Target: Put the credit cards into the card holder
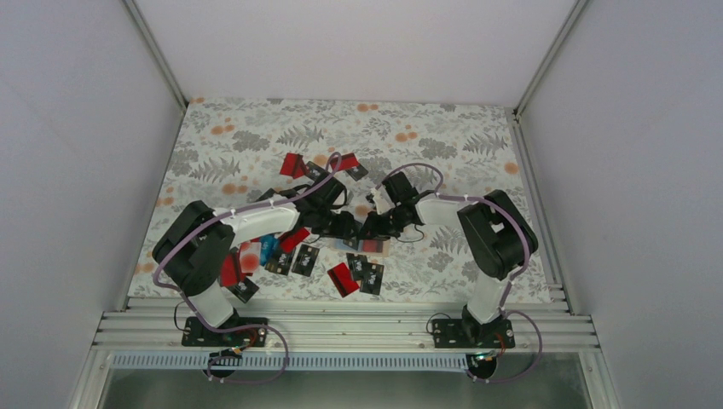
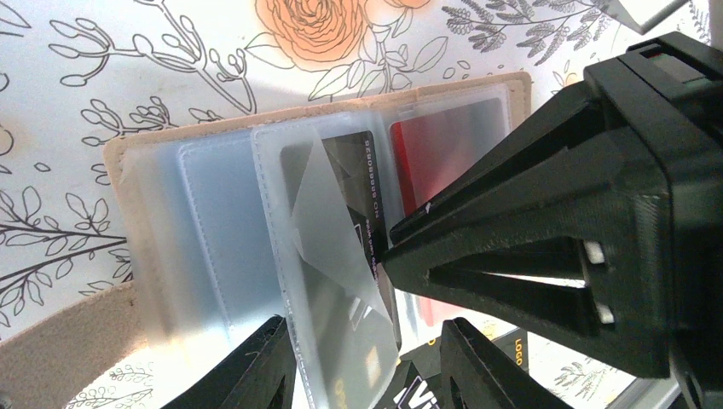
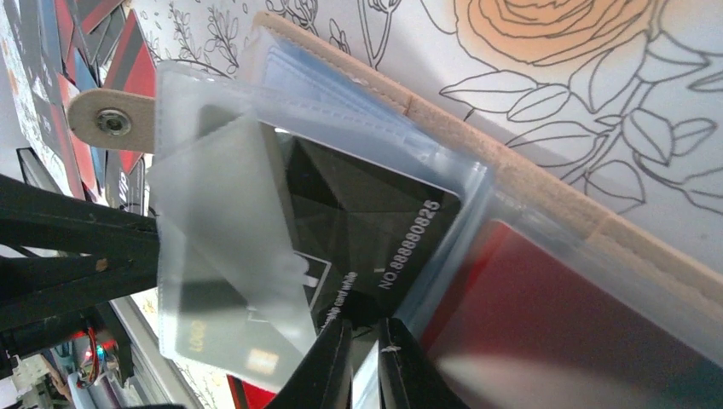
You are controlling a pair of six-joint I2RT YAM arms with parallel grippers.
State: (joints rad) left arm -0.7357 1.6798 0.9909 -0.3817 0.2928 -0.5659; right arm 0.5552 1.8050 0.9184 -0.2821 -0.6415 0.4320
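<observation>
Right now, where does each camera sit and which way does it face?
Top external: above and behind, facing down on the table; left arm and right arm show.
Left wrist: faces the open card holder; left hand below, right hand at right.
Right wrist: faces that holder; right hand below.
Both wrist views share the black card.
</observation>
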